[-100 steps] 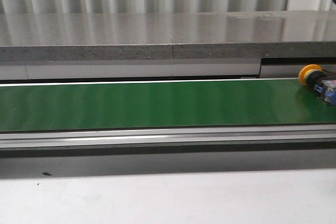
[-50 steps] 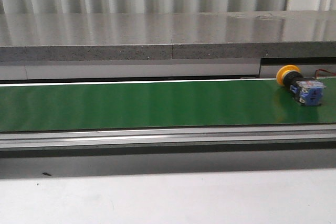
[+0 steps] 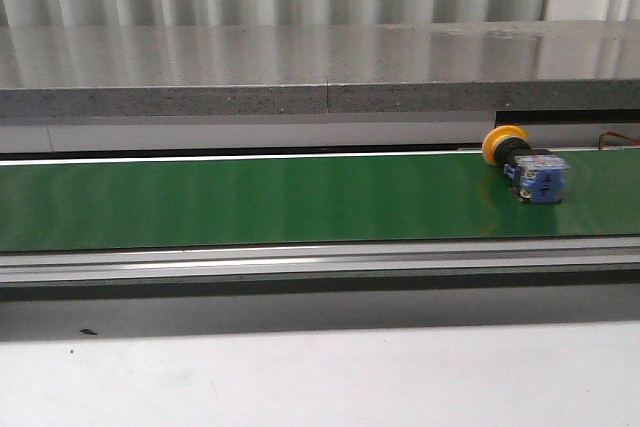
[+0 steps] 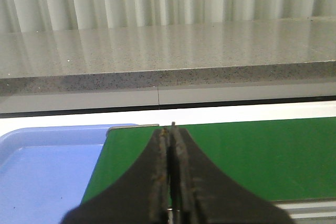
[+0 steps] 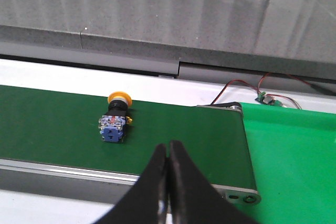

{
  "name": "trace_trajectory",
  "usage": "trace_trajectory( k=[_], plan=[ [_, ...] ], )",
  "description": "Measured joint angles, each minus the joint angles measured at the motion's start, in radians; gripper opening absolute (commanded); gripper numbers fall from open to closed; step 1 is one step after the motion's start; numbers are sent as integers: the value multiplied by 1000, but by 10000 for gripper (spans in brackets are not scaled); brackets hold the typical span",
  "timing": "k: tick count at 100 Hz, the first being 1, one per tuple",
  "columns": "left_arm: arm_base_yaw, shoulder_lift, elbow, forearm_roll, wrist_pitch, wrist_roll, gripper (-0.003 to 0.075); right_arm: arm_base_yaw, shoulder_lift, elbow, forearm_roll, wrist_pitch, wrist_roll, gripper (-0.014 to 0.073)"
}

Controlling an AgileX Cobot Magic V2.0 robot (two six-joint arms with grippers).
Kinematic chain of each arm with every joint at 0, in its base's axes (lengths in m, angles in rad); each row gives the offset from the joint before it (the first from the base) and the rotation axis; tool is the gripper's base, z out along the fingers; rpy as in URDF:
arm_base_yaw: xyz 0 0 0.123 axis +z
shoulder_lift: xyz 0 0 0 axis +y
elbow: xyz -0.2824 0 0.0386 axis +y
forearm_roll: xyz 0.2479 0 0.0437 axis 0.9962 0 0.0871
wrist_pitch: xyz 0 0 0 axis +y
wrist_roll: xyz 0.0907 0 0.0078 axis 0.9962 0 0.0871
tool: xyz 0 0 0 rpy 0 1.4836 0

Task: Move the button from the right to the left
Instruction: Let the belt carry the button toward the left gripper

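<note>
I saw the green belt (image 3: 250,197) open from above along its whole length; only the button (image 3: 527,166) lay on it, at the right part, on its side, with free belt all around it. Behind the belt, the grey stone shelf (image 3: 300,67) hung over the far edge and closed the way from the back. At the front, the metal rail (image 3: 300,262) made a low border. From the right wrist view, thin wires (image 5: 247,85) and a small board (image 5: 265,98) stood behind the belt's right end. From the left wrist view, a blue tray (image 4: 47,166) lay just beside the belt's left end, open on top.
</note>
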Motion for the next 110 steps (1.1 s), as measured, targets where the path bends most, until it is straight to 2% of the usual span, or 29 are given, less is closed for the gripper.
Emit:
trace_trajectory(
  k=[17, 74, 94, 110],
  plan=[
    [0, 0, 0, 0, 0, 0, -20, 0, -80, 47, 0, -1, -2, -68],
    [0, 0, -7, 0, 15, 0, -21, 0, -86, 54, 0, -1, -2, -68],
    [0, 36, -140, 0, 197, 0, -21, 0, -86, 54, 0, -2, -2, -68],
    [0, 187, -302, 0, 357, 5, -20, 0, -86, 54, 0, -2, -2, -68]
  ],
)
